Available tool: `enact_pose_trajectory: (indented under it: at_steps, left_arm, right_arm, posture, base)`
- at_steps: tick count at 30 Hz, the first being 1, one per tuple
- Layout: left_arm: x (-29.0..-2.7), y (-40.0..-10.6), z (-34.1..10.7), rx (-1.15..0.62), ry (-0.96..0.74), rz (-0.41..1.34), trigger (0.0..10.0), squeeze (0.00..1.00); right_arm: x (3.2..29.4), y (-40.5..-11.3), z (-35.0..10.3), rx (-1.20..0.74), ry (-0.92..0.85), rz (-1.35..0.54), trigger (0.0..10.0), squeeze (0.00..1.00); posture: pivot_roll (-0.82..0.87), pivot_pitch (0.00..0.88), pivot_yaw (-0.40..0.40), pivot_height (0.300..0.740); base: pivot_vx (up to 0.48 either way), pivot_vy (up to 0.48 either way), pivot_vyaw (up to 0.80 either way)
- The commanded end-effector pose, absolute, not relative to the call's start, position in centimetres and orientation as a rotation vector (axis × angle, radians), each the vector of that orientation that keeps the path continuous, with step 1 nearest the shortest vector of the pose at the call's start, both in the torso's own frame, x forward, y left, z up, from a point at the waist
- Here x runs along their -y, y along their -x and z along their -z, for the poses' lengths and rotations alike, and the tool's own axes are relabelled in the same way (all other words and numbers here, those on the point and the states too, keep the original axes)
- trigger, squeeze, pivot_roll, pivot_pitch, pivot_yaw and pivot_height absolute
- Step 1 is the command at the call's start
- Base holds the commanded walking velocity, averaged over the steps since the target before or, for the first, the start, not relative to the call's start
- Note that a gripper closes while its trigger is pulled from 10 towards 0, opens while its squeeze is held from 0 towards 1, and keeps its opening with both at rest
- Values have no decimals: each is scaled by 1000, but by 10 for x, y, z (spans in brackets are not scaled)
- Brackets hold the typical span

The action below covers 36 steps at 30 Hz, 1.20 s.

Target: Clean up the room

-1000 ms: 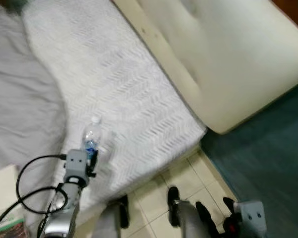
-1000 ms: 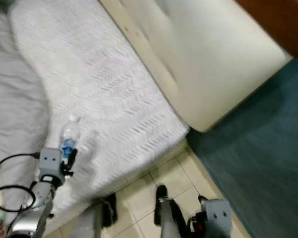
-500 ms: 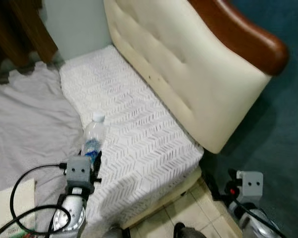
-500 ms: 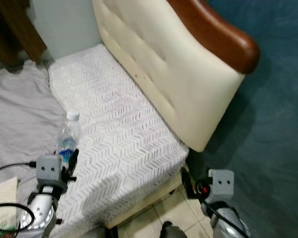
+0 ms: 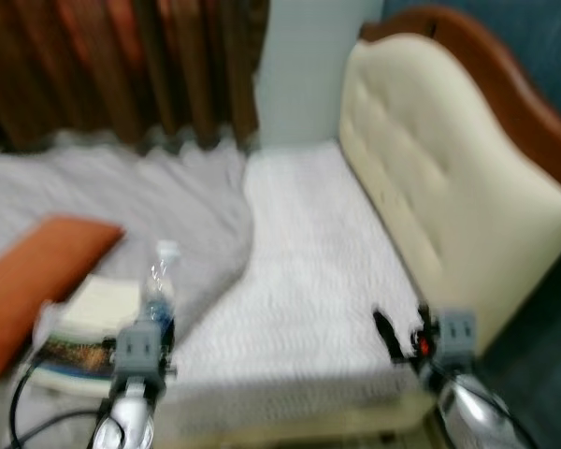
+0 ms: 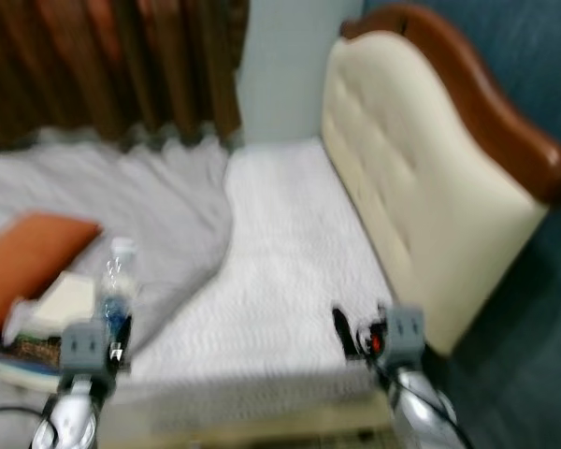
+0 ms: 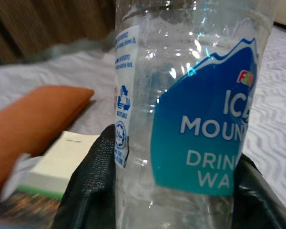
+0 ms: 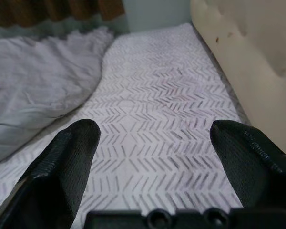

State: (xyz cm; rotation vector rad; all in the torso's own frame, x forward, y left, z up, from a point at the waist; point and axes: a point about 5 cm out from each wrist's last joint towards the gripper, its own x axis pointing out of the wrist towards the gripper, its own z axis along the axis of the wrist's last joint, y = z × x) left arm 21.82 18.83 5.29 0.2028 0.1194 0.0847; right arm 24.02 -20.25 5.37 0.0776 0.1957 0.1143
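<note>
The left claw (image 7: pixel 171 191) is still gripping the bottle (image 7: pixel 190 109), both fingers pressed to its sides, holding it upright over the near edge of the bed (image 5: pixel 309 281); the view has been swinging up from the floor to the curtain (image 5: pixel 122 65), headboard (image 5: pixel 430 178), orange pillow (image 5: pixel 37 271) and book (image 5: pixel 89 318). The right claw (image 8: pixel 155 162) is hanging spread wide and empty. I judge the bottle is being carried off for disposal.
</note>
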Motion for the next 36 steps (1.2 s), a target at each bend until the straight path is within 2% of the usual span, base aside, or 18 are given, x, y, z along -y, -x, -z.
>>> enact_pose_trajectory:
  at_steps: [1, 13, 19, 27, 36]
  left_arm:
    - [-184, -225, -78, 5, -227, -46, 10000, 0]
    - [-182, -228, -66, -71, -196, -72, 10000, 0]
    - [-189, -217, -66, -42, -259, -82, 10000, 0]
    - [-181, -223, -74, -28, -238, -74, 10000, 0]
    - [-175, -229, -66, -58, -226, -53, 10000, 0]
  right_arm:
    - [200, -238, -59, -154, -71, -134, 10000, 0]
    - [185, -241, -53, -176, -68, -245, 10000, 0]
    - [190, -236, -55, -151, -87, -217, 10000, 0]
    - [189, -247, -55, -151, -73, -187, 10000, 0]
    - [183, -256, -55, -146, -59, -242, 10000, 0]
  posture:
    - [-25, 0, 14, 740]
    - [-25, 0, 9, 740]
    - [-14, 0, 0, 740]
    - [2, 0, -4, 740]
    - [5, 0, -3, 740]
  base:
    - [0, 0, 531]
    - [0, 0, 531]
    - [0, 0, 531]
    - [0, 0, 330]
    - [0, -427, 488]
